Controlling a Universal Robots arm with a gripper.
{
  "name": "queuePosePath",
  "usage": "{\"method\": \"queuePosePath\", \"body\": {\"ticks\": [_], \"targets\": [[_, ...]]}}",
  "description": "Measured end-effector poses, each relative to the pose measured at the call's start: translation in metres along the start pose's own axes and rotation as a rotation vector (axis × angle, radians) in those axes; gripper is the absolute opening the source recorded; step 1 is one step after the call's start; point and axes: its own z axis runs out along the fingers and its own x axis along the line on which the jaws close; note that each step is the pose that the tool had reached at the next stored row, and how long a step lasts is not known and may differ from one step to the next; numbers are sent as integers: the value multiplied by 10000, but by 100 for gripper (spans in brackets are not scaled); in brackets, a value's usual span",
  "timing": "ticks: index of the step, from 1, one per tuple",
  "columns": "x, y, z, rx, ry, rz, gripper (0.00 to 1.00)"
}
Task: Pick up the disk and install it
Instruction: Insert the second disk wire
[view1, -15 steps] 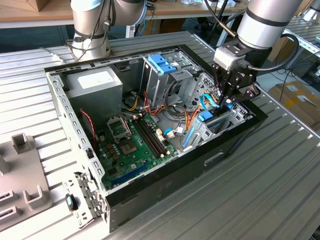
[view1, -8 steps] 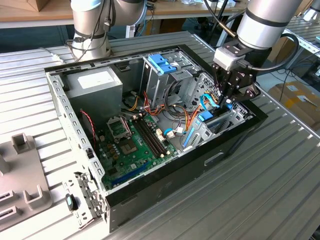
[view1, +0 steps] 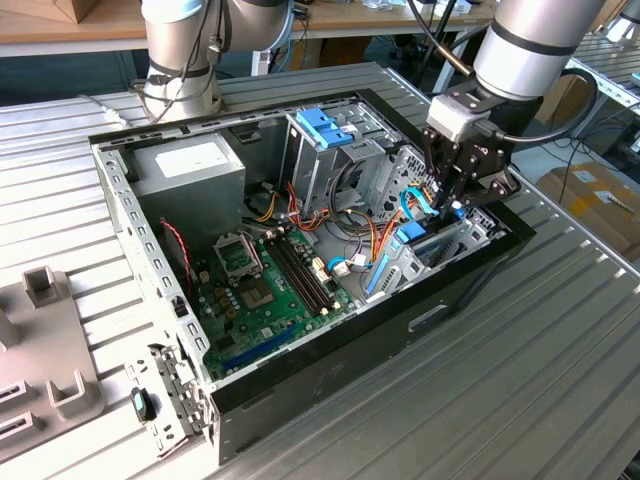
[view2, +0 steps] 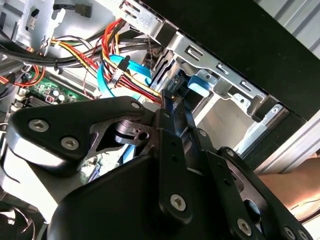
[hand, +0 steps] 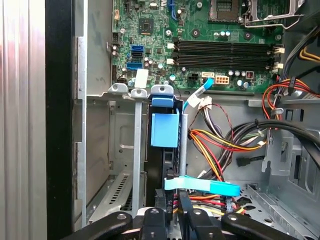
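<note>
The disk (hand: 165, 130) stands on edge in a slot of the metal drive bay (hand: 135, 165) at the end of the open computer case (view1: 300, 350); its light-blue carrier tab faces the motherboard. In the exterior view the disk (view1: 412, 236) sits low in the case's right end, just under my gripper (view1: 450, 200). In both wrist views my gripper (hand: 176, 200) (view2: 177, 112) is slightly open, its fingertips (view2: 169, 107) close together at the disk's near end. Whether they press on it I cannot tell. A flat blue data cable (hand: 200, 186) crosses right in front of the fingertips.
Red, yellow and orange wire bundles (hand: 220, 145) crowd beside the bay. A darker blue bracket (view1: 325, 127) tops the metal drive cage, with the power supply (view1: 190, 165) and motherboard (view1: 270, 290) beyond. A second arm's base (view1: 180, 70) stands behind the case; grey fixtures (view1: 45, 290) lie on the ribbed table.
</note>
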Motion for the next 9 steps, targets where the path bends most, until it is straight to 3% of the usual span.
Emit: {"method": "queuePosePath", "body": {"ticks": [3,6,9], "targets": [[1,-4,-47,0,-1,0,24],[7,-15,-197,0,-1,1,24],[9,-18,-237,0,0,0,24]]}}
